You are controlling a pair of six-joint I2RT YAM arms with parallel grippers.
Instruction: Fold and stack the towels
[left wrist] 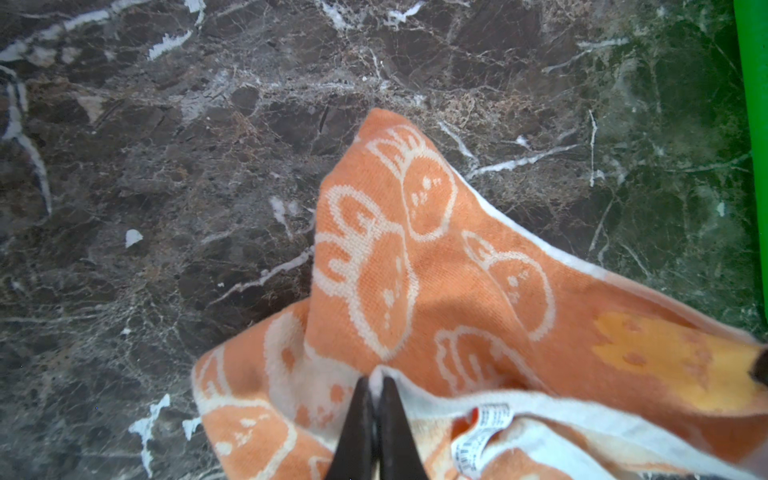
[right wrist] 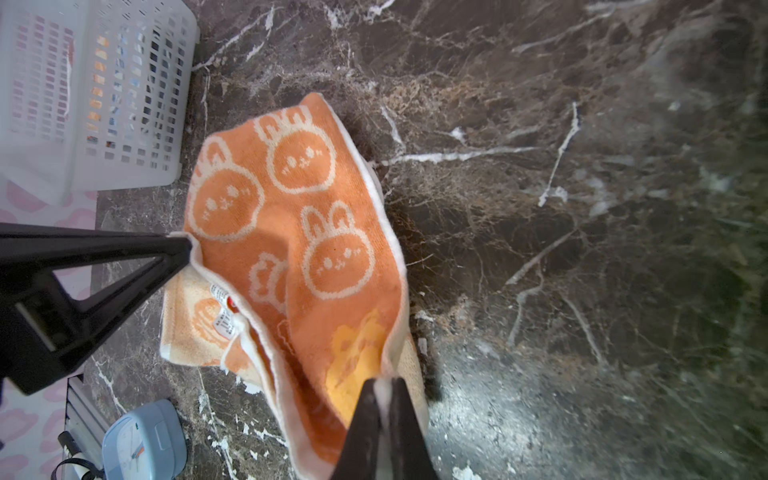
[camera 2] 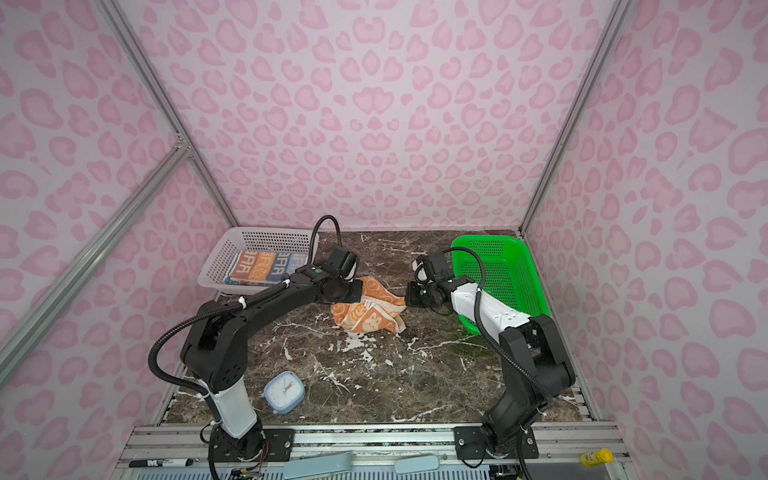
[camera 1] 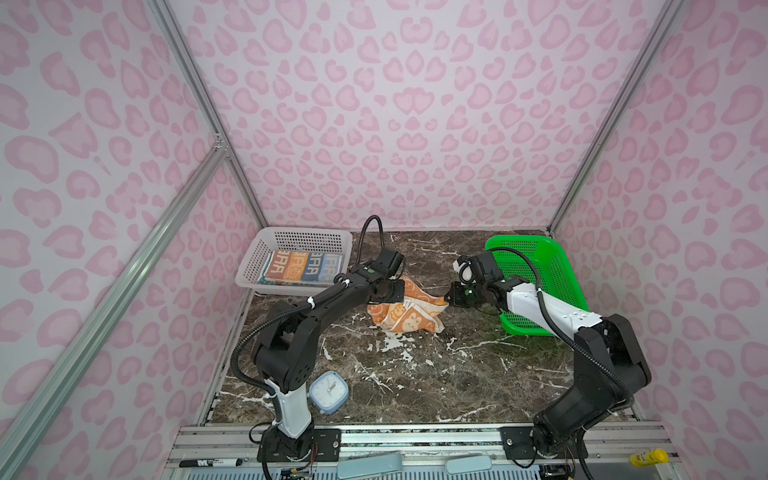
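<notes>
So the left claw (left wrist: pixel 376 388) and right claw (right wrist: pixel 384 388) each pinch an edge of the orange towel (camera 1: pixel 409 320), bunched beside the white basket (camera 1: pixel 307 242). Looks like the spreading step; next needs a taut pull apart.

This is a robot-lab test booth. Aluminium frame bars (camera 1: pixel 166 220) hold flat wall panels (camera 1: pixel 415 124) printed with pink spots on three sides, boxing in a marble-patterned table (camera 1: pixel 415 374). A left arm (camera 1: pixel 291 332) and a right arm (camera 1: pixel 606 357) are bolted to a slotted metal rail (camera 1: pixel 415 438) along the lower edge of both top views, with a black marker (camera 1: pixel 212 462) lying on it.
</notes>
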